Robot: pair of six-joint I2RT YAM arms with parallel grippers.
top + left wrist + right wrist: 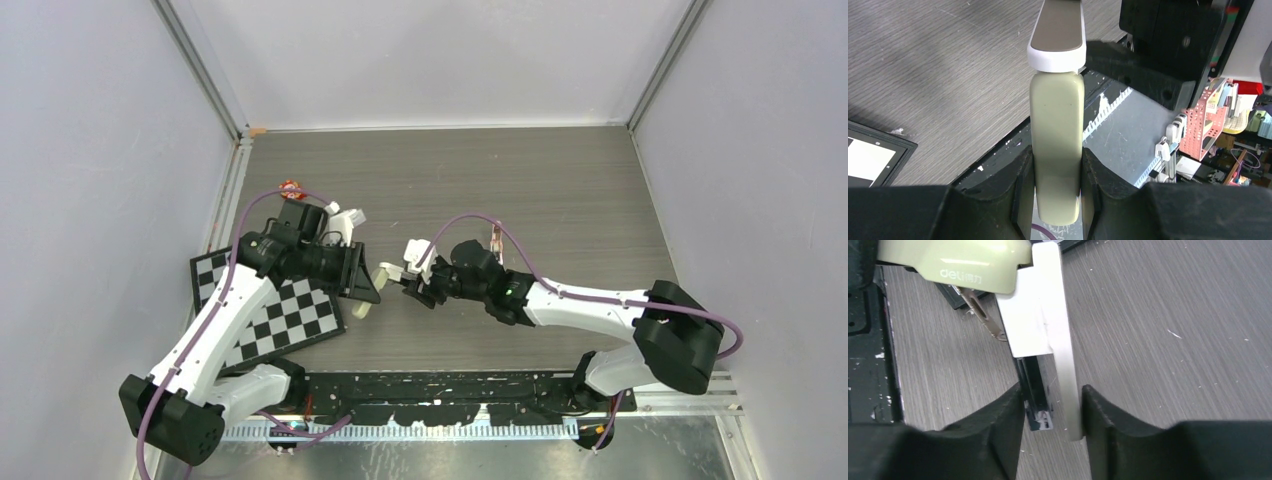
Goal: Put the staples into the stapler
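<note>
The stapler [388, 271] is held in the air between both arms, swung open. My left gripper [1057, 170] is shut on its pale green top [1056, 125], whose rounded end pokes back past the fingers. From that top the white base [1040, 315] and the black staple rail [1034, 385] hang down between the fingers of my right gripper [1053, 407]. One finger presses the rail and the other presses the base. A thin metal spring strip [980, 312] shows at the hinge. The staples are out of view.
A black-and-white checkerboard [270, 310] lies under the left arm. A small pink object [496, 242] sits just behind the right wrist. A black rail [450, 385] runs along the near table edge, and white walls close in the other three sides.
</note>
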